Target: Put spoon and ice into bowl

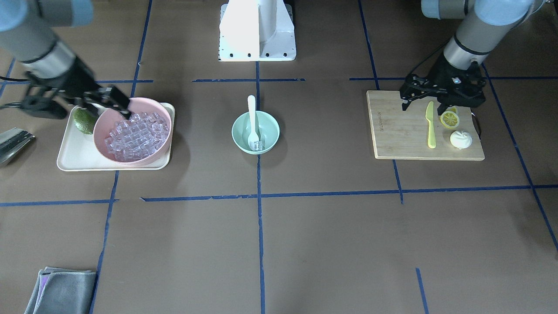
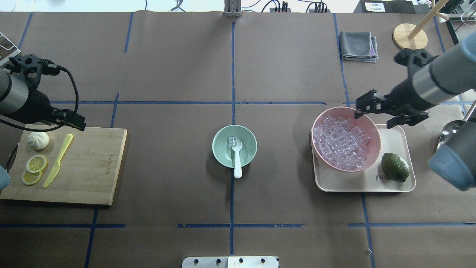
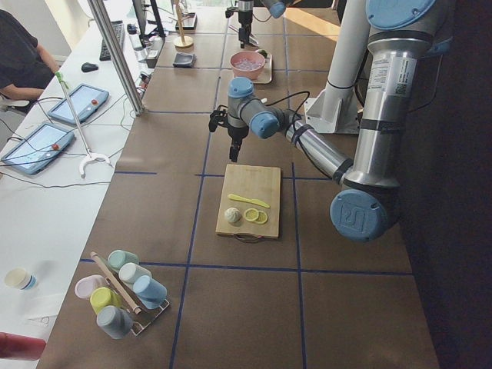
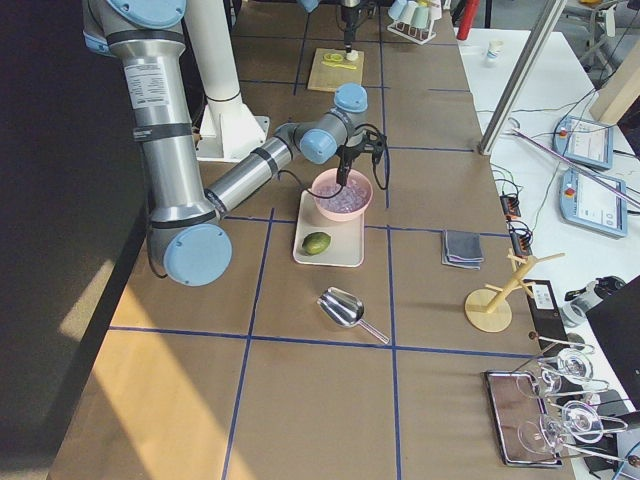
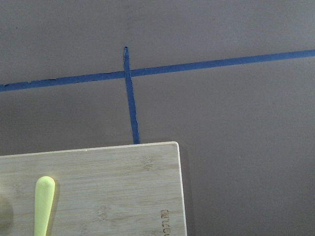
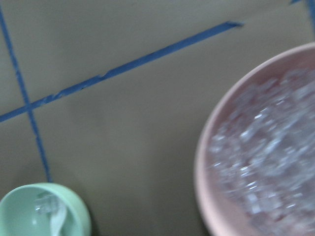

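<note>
The mint-green bowl (image 1: pixel 242 128) (image 2: pixel 223 149) stands at the table's middle. The white spoon (image 1: pixel 251 113) (image 2: pixel 237 163) lies in it, scoop down inside and handle resting over the rim. One clear ice cube (image 1: pixel 258 145) (image 2: pixel 232 140) sits in the bowl by the scoop. The ice heap (image 1: pixel 135 135) (image 2: pixel 342 143) fills the pink bowl (image 2: pixel 375 134). My right gripper (image 1: pixel 107 107) (image 2: pixel 375 113) hovers open and empty over the pink bowl's rim. My left gripper (image 1: pixel 425 104) is open and empty above the cutting board's edge. The right wrist view shows the bowl (image 6: pixel 74 206), spoon and cube.
The pink bowl and a green avocado (image 2: pixel 395 167) sit on a cream tray (image 1: pixel 74 159). A wooden cutting board (image 2: pixel 93 167) holds a yellow-green knife (image 2: pixel 57 160), lemon slices and a white bun. A metal scoop (image 1: pixel 13 141) and a grey cloth (image 2: pixel 357 45) lie near the table's edges.
</note>
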Motion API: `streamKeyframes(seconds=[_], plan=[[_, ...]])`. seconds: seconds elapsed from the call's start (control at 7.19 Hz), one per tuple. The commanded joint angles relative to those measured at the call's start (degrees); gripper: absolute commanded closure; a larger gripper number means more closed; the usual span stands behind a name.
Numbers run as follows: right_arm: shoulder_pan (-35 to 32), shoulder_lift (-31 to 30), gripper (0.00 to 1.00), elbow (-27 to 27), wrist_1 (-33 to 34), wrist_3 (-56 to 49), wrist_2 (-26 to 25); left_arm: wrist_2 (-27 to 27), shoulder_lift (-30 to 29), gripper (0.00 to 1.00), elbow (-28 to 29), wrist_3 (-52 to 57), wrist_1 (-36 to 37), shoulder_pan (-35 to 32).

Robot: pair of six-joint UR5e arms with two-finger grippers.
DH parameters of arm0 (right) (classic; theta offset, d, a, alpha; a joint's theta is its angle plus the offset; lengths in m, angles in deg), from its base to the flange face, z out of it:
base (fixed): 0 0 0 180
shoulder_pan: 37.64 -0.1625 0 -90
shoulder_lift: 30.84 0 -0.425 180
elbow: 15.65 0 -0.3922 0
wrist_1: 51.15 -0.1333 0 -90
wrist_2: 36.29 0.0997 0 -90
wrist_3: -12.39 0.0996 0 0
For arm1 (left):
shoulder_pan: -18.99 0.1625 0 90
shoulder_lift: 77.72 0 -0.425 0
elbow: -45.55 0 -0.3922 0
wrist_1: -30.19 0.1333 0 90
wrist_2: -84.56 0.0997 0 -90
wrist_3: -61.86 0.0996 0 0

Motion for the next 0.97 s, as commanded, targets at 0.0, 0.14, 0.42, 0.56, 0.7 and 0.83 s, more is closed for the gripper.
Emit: streamKeyframes(seconds=[0.0,0.14,0.42,0.56,0.7,0.83], plan=[[-11.6,-11.3,0.01,1.1,0.3,-26.0,2.7,-0.1,6.9,0.00,0.4,18.1,0.6,-8.5],[-17.2,-13.9,0.01,3.6,0.3,-36.4,2.8,-2.6,7.3,0.00,1.1,29.2,6.3,-15.4],[-25.4,-14.9,0.01,6.8,7.2,-56.0,2.7,-12.1,7.0,0.00,6.4,45.4,14.0,-29.7],[-29.8,-14.4,0.01,9.0,10.6,-65.4,2.6,-14.2,6.5,0.00,11.4,52.0,14.1,-33.1],[-30.5,-14.1,0.01,11.1,11.1,-69.6,2.6,-14.6,5.4,0.00,17.1,57.9,13.5,-35.1],[-30.4,-14.3,0.01,11.2,10.9,-69.6,2.7,-14.3,3.2,0.00,19.2,58.2,14.2,-35.6]])
